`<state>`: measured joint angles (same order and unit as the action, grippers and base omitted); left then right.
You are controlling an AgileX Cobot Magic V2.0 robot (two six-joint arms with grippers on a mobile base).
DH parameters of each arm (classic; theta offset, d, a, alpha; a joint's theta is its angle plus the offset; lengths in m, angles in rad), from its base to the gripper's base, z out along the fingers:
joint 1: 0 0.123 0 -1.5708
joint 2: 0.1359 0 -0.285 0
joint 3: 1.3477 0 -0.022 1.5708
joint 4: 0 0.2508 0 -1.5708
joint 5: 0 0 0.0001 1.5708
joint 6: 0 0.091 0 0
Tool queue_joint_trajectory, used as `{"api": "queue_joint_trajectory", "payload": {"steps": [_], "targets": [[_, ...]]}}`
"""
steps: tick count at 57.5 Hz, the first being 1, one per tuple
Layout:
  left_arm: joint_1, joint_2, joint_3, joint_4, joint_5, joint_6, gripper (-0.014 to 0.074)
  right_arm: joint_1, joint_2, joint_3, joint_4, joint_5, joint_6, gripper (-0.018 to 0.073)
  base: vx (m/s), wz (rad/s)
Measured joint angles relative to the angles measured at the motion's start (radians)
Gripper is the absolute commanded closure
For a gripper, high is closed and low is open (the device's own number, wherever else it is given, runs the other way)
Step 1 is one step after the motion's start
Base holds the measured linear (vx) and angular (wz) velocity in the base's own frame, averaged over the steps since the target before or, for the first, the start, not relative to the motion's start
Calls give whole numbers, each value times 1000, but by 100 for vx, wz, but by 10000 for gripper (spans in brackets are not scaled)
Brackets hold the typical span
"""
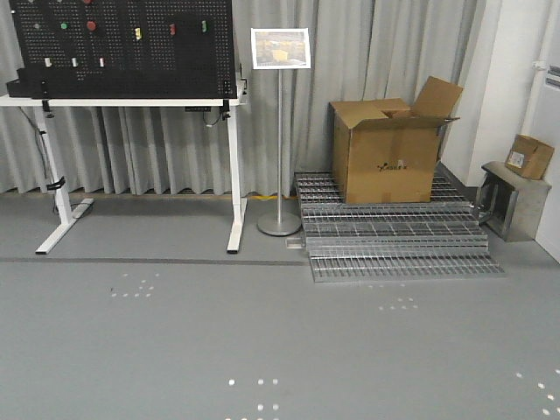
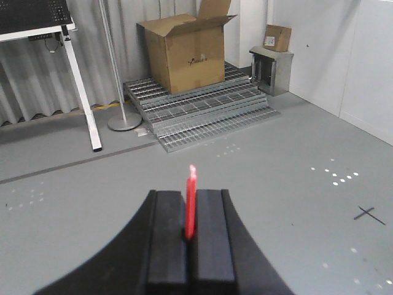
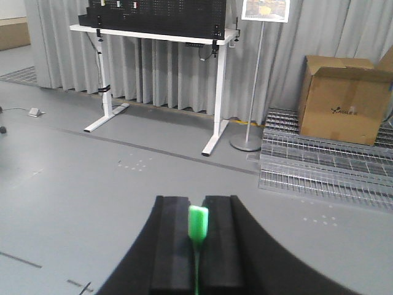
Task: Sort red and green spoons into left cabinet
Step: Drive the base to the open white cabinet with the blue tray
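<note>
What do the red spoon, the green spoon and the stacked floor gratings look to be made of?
Red spoon: likely plastic, with a uniform bright colour, thin section and slight gloss.
Green spoon: likely plastic too, with a saturated colour, seemingly a little translucent along the handle.
Gratings: metal, probably galvanised steel, judging by the dull silver-grey open mesh.

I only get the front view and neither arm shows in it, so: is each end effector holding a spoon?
Observer: The left end effector is shut on the red spoon.
Operator: And the right?
Observer: The right end effector is shut on the green spoon.
Operator: Does either wrist view show the cabinet?
Observer: Yes, the left one does. Both show floor, curtain, the box and the table.
</note>
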<state>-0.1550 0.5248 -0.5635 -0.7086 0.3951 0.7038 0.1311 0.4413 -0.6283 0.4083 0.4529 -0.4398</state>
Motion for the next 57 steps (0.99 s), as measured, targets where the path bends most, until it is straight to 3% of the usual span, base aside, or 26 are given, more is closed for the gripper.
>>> {"api": "queue_joint_trajectory", "payload": {"steps": [57], "targets": [[0,0,0,0,0,0,597,0,0,0,0,0,0,562,60,-15]]}}
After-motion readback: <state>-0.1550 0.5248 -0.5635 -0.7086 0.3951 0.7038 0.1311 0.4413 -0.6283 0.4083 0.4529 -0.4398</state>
